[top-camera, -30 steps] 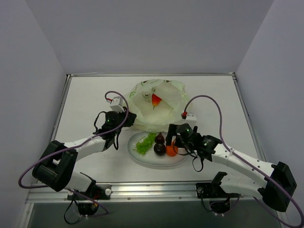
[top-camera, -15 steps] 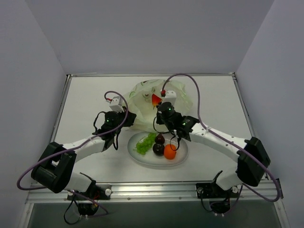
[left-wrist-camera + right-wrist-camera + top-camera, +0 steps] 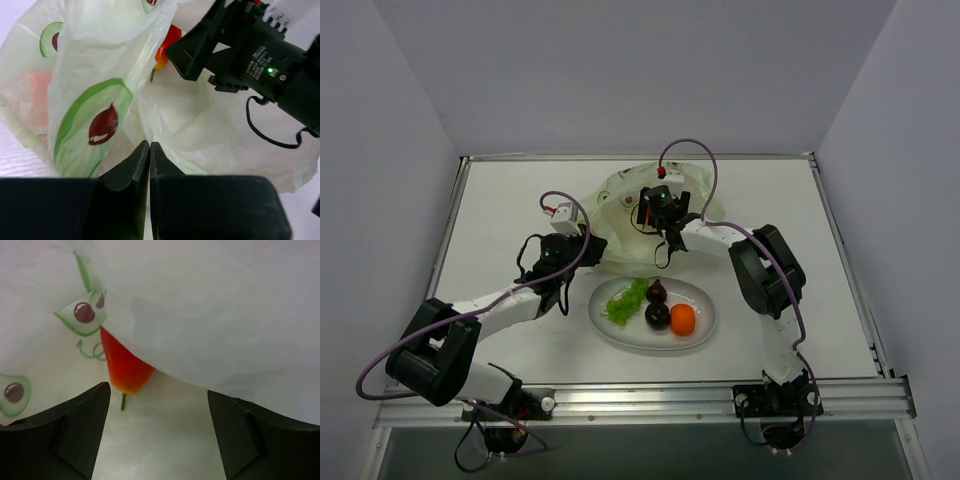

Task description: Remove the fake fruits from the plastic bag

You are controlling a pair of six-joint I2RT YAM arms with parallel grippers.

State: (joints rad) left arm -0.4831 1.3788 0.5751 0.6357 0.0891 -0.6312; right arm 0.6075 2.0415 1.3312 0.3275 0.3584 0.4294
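Right gripper (image 3: pixel 157 390) reached bag (image 3: pixel 210 315), wide, oval (image 3: pixel 125 367) stem-end toward it, left gripper (image 3: pixel 149 146) pinching bag

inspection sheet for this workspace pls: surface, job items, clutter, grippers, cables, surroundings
surface: white table, white oval plate near the arms.
job's things: plastic bag far centre, red-orange fruit inside; green grapes, two maroon balls, orange on the plate.
clutter: nothing seen.
grippers: left gripper shut on a bag fold; right gripper open at the bag mouth, fruit ahead, ungripped.
cables: purple cable looped over each arm.
surroundings: plain pale walls, metal rail at near edge.
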